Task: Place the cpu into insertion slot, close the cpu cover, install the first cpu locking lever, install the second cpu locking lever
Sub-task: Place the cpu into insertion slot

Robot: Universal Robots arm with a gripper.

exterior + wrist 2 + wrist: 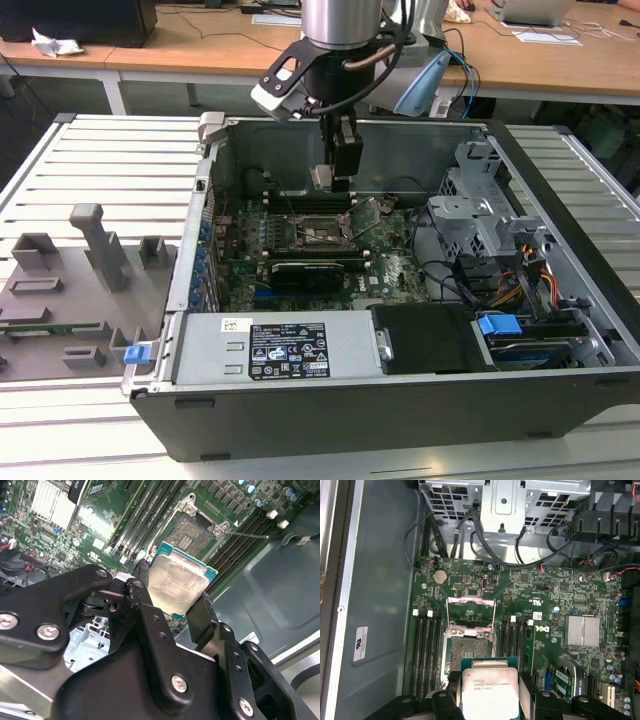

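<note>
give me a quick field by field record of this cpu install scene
hand: shut on the cpu, gripping two opposite edges
cpu: held in the air above the green board, not in the insertion slot
insertion slot: empty, dark centre exposed
cpu cover: swung open
setting: green board lies flat inside an open computer case

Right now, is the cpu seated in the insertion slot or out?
Out. In the second wrist view the cpu is clamped between the jaws, apart from the insertion slot, whose dark centre lies bare.
</note>
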